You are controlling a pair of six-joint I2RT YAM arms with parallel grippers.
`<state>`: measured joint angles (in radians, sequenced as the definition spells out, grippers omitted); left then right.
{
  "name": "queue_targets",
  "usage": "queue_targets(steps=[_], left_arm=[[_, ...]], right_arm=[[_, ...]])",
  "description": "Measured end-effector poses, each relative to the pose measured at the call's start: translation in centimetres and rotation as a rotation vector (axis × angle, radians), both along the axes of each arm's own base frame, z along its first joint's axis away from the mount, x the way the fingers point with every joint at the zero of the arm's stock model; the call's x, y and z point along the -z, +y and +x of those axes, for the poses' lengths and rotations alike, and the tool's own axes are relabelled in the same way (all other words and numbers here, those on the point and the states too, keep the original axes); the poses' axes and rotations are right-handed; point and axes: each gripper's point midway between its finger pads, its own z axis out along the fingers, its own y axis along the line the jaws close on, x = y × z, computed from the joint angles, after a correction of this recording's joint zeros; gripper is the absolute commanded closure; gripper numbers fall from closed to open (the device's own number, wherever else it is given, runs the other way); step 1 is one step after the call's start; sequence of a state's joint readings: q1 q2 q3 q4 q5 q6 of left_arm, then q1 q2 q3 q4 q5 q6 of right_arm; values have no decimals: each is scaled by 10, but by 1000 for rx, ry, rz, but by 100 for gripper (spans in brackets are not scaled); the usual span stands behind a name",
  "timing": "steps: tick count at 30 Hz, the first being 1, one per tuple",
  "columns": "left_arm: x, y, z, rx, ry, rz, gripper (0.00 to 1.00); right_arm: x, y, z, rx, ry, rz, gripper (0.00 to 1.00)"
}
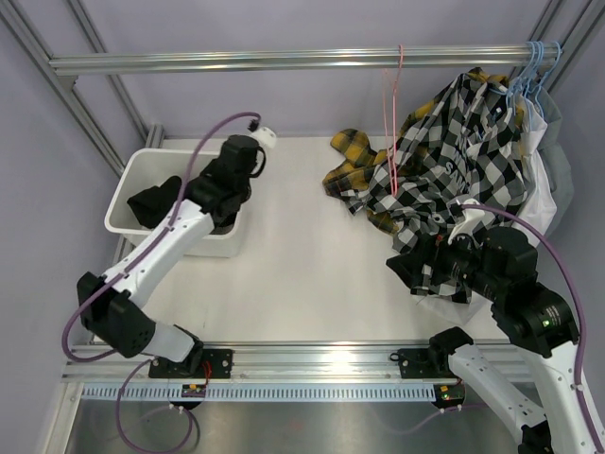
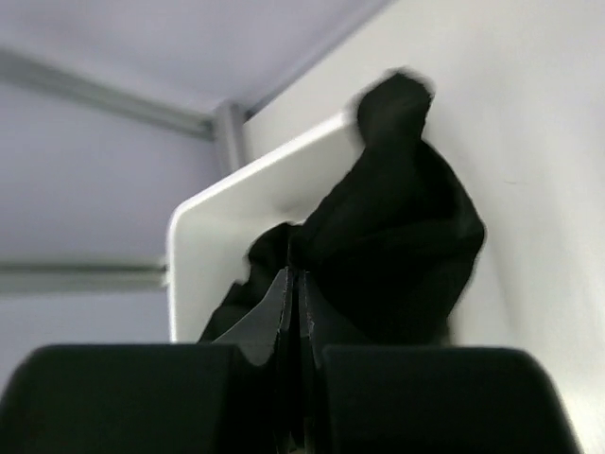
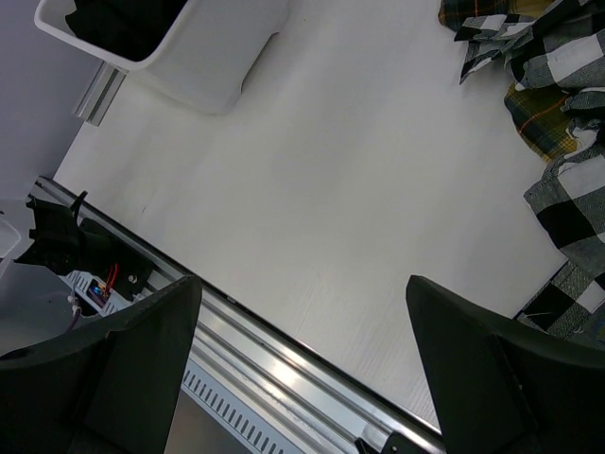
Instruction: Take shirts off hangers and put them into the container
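The fingers of the left gripper were pressed together, right against the black shirt; whether a fold of cloth was caught between them could not be told. That shirt lay bunched in the tub, with one lump rising above the rim. The step in hand looked like settling it inside. To do that well, the bunch would have to be pushed low toward the tub's floor, with no sleeve trailing over the rim, and any lift out would have to be straight so cloth was not dragged along.

Well apart, at the far right of the table, the checked shirt hung from the blue hangers on the rail, a white shirt behind it. The yellow plaid shirt lay crumpled beside it, near the pink hanger. The right gripper hovered by the checked hem, fingers spread wide, holding nothing.
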<state>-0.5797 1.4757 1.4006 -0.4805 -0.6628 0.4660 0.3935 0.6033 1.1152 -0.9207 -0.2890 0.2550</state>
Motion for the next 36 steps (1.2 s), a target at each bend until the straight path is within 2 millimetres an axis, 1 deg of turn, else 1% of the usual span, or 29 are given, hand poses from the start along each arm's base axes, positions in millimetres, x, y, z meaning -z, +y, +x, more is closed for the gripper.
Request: queue_targets(steps=[2, 3, 4, 6, 7, 9, 10, 15, 17, 19, 21, 23, 24, 26, 27, 28, 30, 31, 33, 34, 36], left_arm=[[-17, 31, -3, -90, -57, -39, 100], [-22, 52, -4, -152, -81, -59, 100], [-21, 70, -5, -210, -93, -77, 100], [-8, 104, -8, -323, -84, -101, 100], [5, 119, -9, -384, -68, -114, 100], [35, 142, -12, -483, -11, -124, 100], [47, 147, -13, -513, 16, -127, 100], [129, 169, -19, -696, 209, -172, 100], [158, 181, -25, -782, 281, -193, 97], [179, 192, -31, -856, 328, -223, 95], [189, 199, -36, -910, 359, -254, 91], [191, 204, -36, -951, 363, -287, 87], [189, 206, -34, -963, 361, -299, 80], [186, 206, -31, -976, 353, -316, 73], [185, 205, -30, -978, 351, -324, 60], [183, 204, -29, -979, 350, -329, 51], [178, 203, -28, -978, 347, -343, 30], [175, 201, -27, -976, 341, -361, 17], [162, 197, -28, -958, 328, -393, 4], [154, 194, -28, -945, 317, -418, 1], [127, 189, -28, -911, 269, -478, 1]], right_arm=[[-3, -1, -1, 2, -5, 1, 1], [-5, -1, -1, 3, -10, 2, 0], [-9, -1, -1, 5, -17, 4, 1], [-14, -2, -1, 7, -31, 9, 1], [-17, -2, -1, 7, -38, 11, 0], [-20, -2, -2, 7, -45, 13, 0], [-21, -2, -2, 7, -45, 13, 1], [-19, -5, -3, 9, -39, -2, 1], [-18, -6, -5, 12, -31, -9, 1], [-16, -7, -6, 14, -25, -14, 0], [-14, -8, -6, 21, -19, -20, 0], [-13, -9, -5, 27, -17, -24, 1], [-13, -9, -5, 28, -17, -24, 1], [-13, -9, -5, 28, -17, -24, 1], [-13, -10, -5, 29, -17, -25, 1], [-14, -10, -5, 30, -17, -25, 1], [-16, -11, -5, 35, -18, -27, 1], [-19, -11, -4, 40, -24, -28, 1], [-27, -14, -1, 57, -40, -32, 0], [-32, -16, 0, 68, -51, -33, 0], [-43, -21, 4, 102, -69, -40, 1]])
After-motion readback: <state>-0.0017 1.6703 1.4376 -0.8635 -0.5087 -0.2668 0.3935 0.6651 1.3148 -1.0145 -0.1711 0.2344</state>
